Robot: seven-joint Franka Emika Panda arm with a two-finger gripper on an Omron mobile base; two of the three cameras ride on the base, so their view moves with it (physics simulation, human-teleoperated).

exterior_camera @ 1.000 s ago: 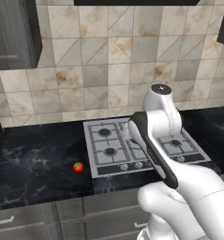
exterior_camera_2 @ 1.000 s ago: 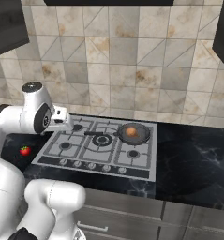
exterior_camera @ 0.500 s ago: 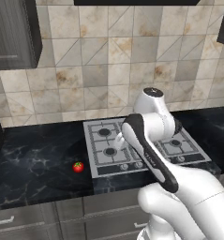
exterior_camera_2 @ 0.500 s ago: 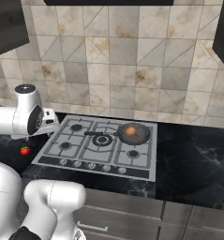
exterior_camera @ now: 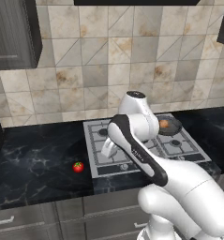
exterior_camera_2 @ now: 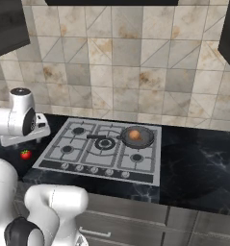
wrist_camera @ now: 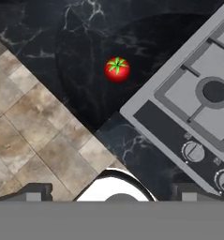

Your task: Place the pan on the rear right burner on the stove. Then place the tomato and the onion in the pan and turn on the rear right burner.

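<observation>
Tomato [wrist_camera: 116, 69] on worktop [exterior_camera: 33, 154] just left of stove [exterior_camera_2: 87, 144], ahead of my hand and well off. Finger spread: cannot tell. Onion [exterior_camera_2: 134, 135] sits in pan [exterior_camera_2: 146, 139].

Two base cams sit behind the arm, looking fwd and down at the stove [exterior_camera: 146, 145] and tiled wall. Left one sees it from the left, right one from the right; both share the stove [exterior_camera_2: 104, 149], the tomato [exterior_camera: 78, 167] on the black counter [exterior_camera: 33, 159] and the pan [exterior_camera_2: 137, 137]. Hand cam looks straight down, prob. closer, over the tomato [wrist_camera: 116, 69], stove corner and floor tiles.
</observation>
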